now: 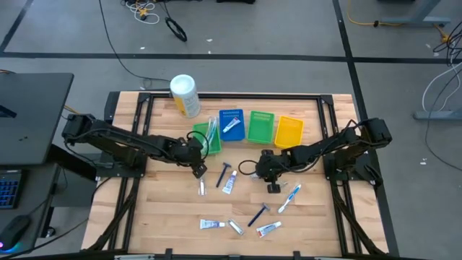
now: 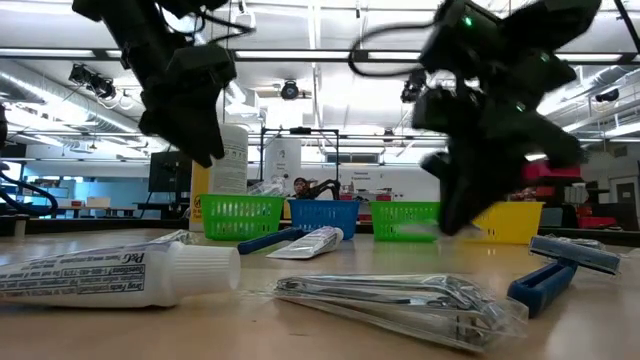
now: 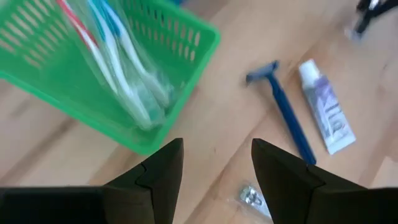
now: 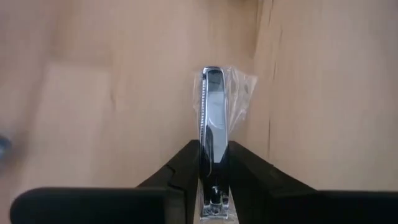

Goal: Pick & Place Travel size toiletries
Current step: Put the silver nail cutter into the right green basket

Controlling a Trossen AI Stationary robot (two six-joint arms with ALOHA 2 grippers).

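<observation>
The wooden table (image 1: 159, 209) is seen from above with both arms reaching toward its centre. A white canister (image 1: 184, 94) is set at 11 o'clock on the table. 4 bins are lined up along the 12 o'clock side: a left green bin (image 1: 208, 137) holding bagged toothbrushes (image 3: 118, 56), a blue bin (image 1: 231, 124) holding a toothpaste tube, a second green bin (image 1: 260, 126), and a yellow bin (image 1: 289, 131).

The left gripper (image 1: 199, 170) is held just off the left green bin's 6 o'clock edge, above the table; its jaws are spread apart with nothing between them. Near it, toward 3 o'clock, a blue razor (image 1: 225, 172) and a toothpaste tube (image 1: 230, 183) lie side by side, with a silvery packet (image 1: 203, 188) close by.

The right gripper (image 1: 273, 186) is held near table centre, jaws closed on a clear-wrapped metal nail clipper (image 4: 213, 134), lifted off the wood.

More toiletries are scattered toward 6 o'clock: a toothbrush (image 1: 290, 197), a second razor (image 1: 258, 214), 2 small tubes (image 1: 212, 224) (image 1: 268, 229), and a small packet (image 1: 236, 227)
</observation>
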